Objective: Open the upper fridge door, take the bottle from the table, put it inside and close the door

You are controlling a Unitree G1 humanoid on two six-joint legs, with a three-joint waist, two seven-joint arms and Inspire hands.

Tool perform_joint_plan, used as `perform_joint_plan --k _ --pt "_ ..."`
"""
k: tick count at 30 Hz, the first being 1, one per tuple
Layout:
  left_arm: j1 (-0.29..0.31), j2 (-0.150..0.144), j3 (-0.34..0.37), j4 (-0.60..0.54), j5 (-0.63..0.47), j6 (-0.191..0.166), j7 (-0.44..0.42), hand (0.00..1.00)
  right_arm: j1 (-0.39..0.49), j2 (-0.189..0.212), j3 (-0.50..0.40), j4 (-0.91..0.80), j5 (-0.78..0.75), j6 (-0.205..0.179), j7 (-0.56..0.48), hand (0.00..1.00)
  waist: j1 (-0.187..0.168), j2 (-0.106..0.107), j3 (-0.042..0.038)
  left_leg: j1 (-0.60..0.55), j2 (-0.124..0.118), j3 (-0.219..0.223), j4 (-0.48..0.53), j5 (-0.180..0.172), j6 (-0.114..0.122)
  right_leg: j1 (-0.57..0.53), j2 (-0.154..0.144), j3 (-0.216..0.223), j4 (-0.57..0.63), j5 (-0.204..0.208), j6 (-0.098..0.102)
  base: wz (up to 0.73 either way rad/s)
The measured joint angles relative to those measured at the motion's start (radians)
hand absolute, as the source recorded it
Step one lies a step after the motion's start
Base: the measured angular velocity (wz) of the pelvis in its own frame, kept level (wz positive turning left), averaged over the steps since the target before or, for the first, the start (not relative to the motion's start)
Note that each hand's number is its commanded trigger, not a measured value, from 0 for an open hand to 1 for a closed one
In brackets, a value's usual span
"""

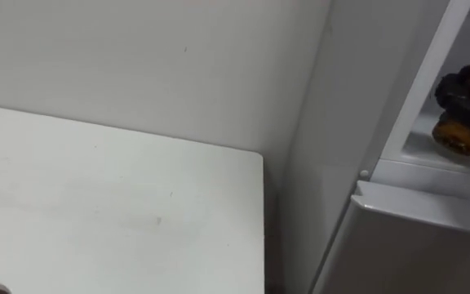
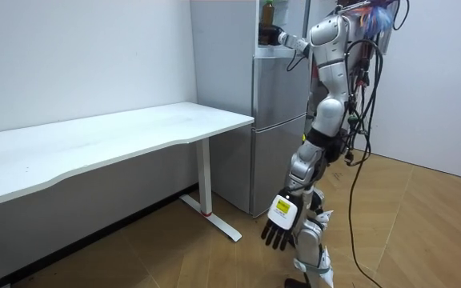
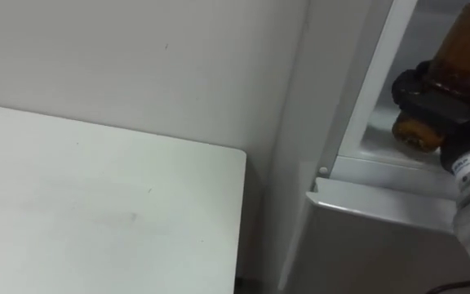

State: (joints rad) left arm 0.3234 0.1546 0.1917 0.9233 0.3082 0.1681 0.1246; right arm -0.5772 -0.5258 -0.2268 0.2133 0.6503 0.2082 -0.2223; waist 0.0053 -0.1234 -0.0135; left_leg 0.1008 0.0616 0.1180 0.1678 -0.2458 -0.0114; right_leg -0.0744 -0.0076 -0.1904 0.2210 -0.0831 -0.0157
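white table (image 1: 96,204) by grey fridge (image 2: 278,120); right robot hand (image 3: 427,101) grips bottle (image 3: 463,49) inside, left robot hand (image 2: 279,232) spread.

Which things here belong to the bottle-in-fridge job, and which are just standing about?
Job: brown bottle; right hand, curled round it; upper fridge compartment, open.
Standing about: white table; left hand, hanging open at the robot's side.

Glossy translucent bottle (image 3: 463,49), perhaps plastic, matt table (image 3: 96,204), smooth painted fridge (image 3: 365,245)
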Motion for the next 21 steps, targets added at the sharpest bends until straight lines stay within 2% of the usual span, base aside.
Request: perform_joint_plan --k 6,7,10,14,21 --pt "0.003 -0.002 -0.001 0.000 0.001 0.020 -0.001 0.00 -0.072 -0.004 0.018 0.130 0.054 0.012 0.022 1.00 0.009 -0.001 0.0010 -0.002 0.000 -0.005 -0.003 0.000 0.000 0.000 -0.001 -0.006 0.001 0.000 0.000 0.02" --pt "0.005 -0.002 0.000 -0.001 0.001 0.027 -0.001 0.00 -0.108 -0.008 0.024 0.172 0.054 0.012 0.023 1.00 0.012 -0.001 0.0012 -0.003 -0.001 -0.009 -0.004 0.000 0.000 -0.001 -0.001 -0.005 0.001 0.000 0.000 0.00" --pt "0.004 -0.001 0.000 -0.008 0.000 0.033 -0.001 0.00 -0.171 -0.043 0.061 0.277 0.045 0.012 0.021 1.00 0.022 -0.003 0.0019 -0.003 -0.002 -0.014 -0.003 0.000 0.000 0.000 -0.001 -0.004 0.001 0.000 0.000 0.00" --pt "0.002 0.002 0.000 -0.017 0.000 0.045 0.000 0.00 -0.237 -0.066 0.098 0.376 0.038 0.013 0.027 1.00 0.027 -0.009 0.0034 -0.007 -0.002 -0.018 -0.002 0.000 0.000 -0.001 -0.001 -0.005 -0.001 -0.001 0.000 0.02" --pt "0.001 0.008 0.000 -0.024 0.000 0.063 -0.001 0.00 -0.243 -0.073 0.098 0.404 0.024 0.021 0.037 1.00 0.030 -0.019 0.0015 -0.010 -0.001 -0.025 0.000 0.000 0.000 -0.001 0.000 -0.009 -0.003 -0.001 0.001 0.02"
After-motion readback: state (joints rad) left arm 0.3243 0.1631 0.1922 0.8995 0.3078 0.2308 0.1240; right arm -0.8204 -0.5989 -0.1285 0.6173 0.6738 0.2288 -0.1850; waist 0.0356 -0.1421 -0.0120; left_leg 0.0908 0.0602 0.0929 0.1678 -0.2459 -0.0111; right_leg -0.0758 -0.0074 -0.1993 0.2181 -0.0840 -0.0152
